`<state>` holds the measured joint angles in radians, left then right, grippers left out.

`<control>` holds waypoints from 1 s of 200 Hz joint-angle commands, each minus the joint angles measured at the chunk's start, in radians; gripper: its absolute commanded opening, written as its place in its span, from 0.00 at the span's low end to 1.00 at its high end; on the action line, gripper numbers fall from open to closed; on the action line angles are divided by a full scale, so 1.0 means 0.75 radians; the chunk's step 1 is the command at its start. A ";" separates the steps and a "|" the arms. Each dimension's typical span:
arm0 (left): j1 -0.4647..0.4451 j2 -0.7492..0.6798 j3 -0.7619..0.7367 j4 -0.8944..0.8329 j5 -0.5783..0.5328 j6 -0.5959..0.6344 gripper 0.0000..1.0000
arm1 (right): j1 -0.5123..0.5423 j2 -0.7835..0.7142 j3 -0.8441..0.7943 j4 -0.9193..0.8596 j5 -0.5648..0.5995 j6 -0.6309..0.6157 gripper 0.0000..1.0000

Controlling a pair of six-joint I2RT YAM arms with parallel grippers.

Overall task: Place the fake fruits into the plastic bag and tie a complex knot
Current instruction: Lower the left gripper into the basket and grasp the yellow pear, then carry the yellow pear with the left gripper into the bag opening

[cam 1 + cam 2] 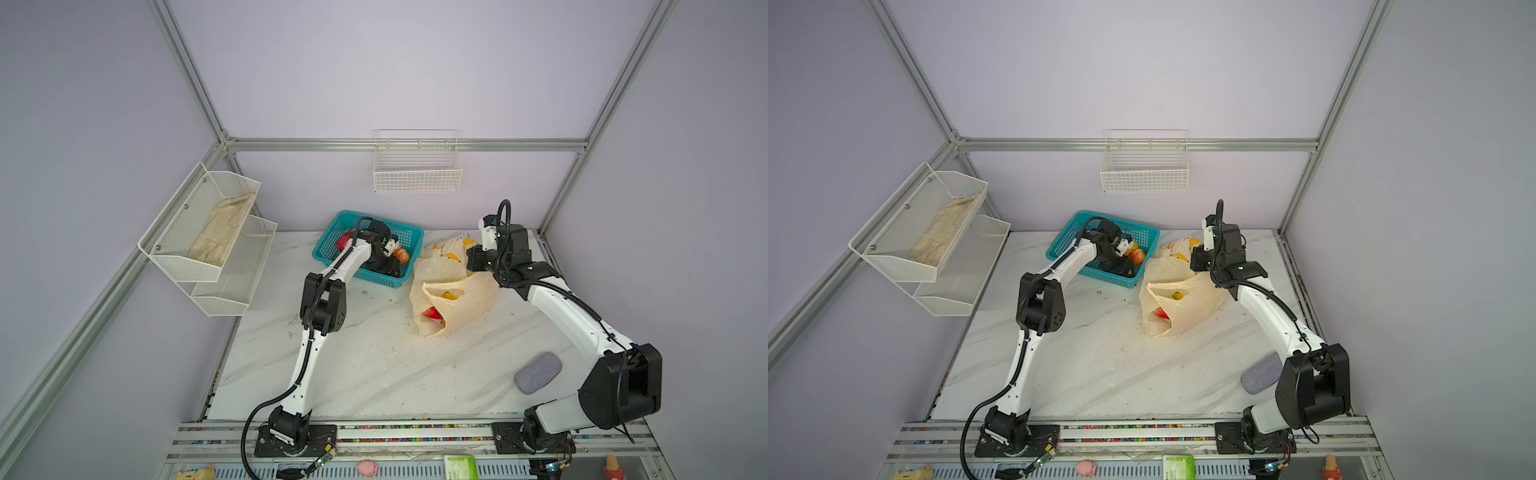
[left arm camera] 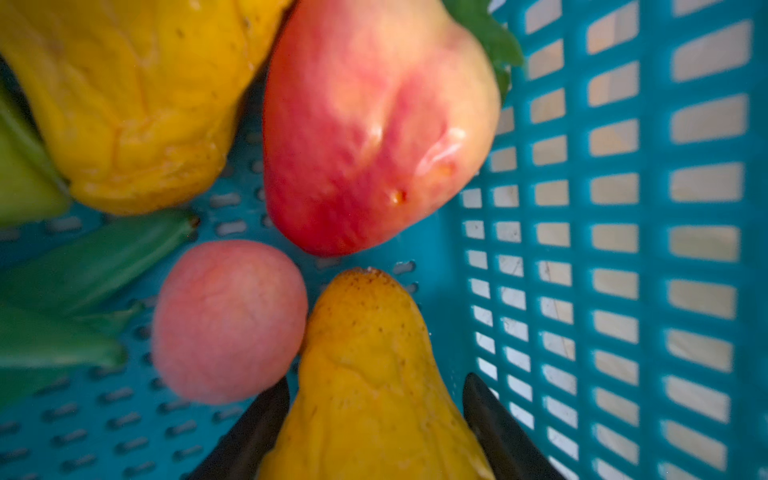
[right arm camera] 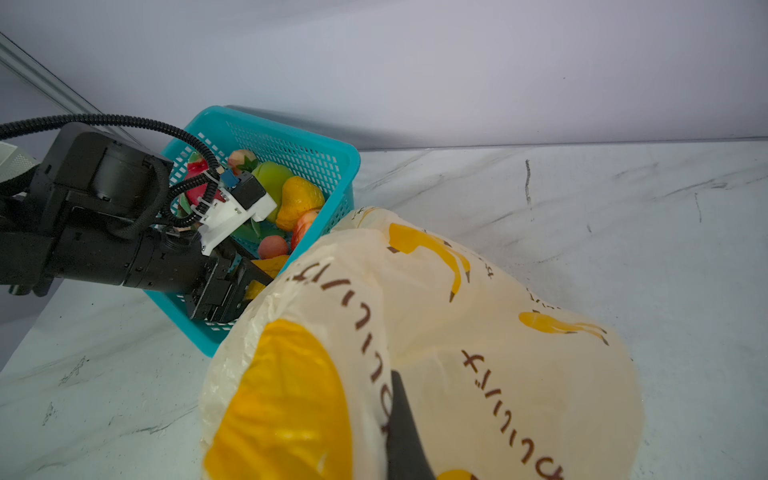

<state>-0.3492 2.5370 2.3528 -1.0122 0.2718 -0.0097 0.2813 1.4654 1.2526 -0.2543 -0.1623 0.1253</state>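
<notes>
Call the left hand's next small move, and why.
Probably close the left hand on the orange pear. Its fingers stand either side of the pear's wide end in the teal basket, with a gap showing by one finger. The right hand is shut on the plastic bag, holding it up beside the basket.
</notes>
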 commanded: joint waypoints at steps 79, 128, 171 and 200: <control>-0.013 -0.721 -0.491 0.361 0.061 -0.160 0.44 | -0.003 -0.037 -0.017 0.022 0.006 0.002 0.00; -0.091 -1.291 -1.294 0.786 0.158 -0.326 0.43 | -0.003 -0.026 -0.003 0.019 0.002 0.002 0.00; -0.338 -1.466 -1.603 0.940 0.146 -0.409 0.42 | -0.003 -0.035 0.008 0.023 0.001 0.009 0.00; -0.440 -1.391 -1.603 0.948 0.091 -0.445 0.40 | -0.002 -0.041 0.015 0.012 -0.011 0.006 0.00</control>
<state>-0.6472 1.4700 1.1793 -0.4000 0.3618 -0.2947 0.2813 1.4647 1.2526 -0.2504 -0.1635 0.1261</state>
